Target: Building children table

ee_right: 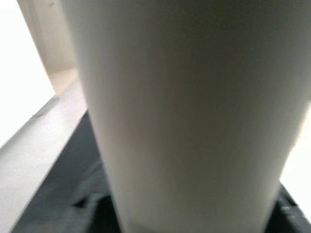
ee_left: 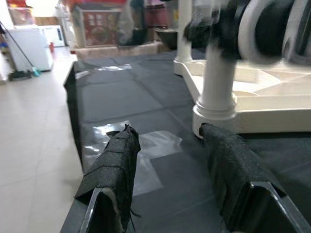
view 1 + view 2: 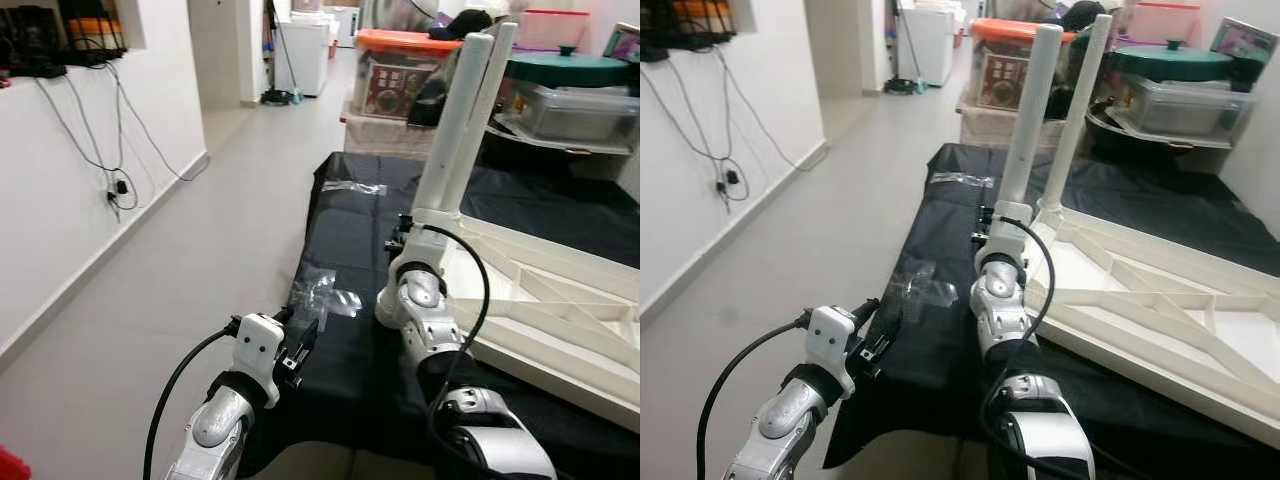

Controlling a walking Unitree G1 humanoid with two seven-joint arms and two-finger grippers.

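Right gripper [image 3: 405,232] of mine sits at the foot of the nearer white table leg [image 3: 458,125], where that leg meets the corner of the upturned white tabletop [image 3: 560,300]. From the head views my wrist and cable cover the fingers, and the right wrist view shows the leg's pale surface pressed up close with only dark edges beside it; I cannot tell whether the fingers are clamped on the leg or merely beside it.

Left gripper [image 2: 170,160] hovers low over the near left edge of the black sheet [image 3: 350,220], its two cloth-wrapped fingers [image 2: 114,165] spread apart with nothing between them. Beneath and just ahead of them lie strips of clear tape, flat on the sheet. Another strip of clear tape [image 3: 352,187] lies farther along the sheet, near its far left edge.

Tabletop lies underside up on the sheet, ribbing exposed, to my right. Two legs stand upright from its two left corners, the second leg [image 3: 495,95] behind the first.

Beyond the sheet: an orange-lidded storage bin [image 3: 400,70], a green lid [image 3: 565,68] on stacked clear containers, and a white appliance [image 3: 303,55] down the corridor. Cables [image 3: 110,150] hang on the white wall to my left.
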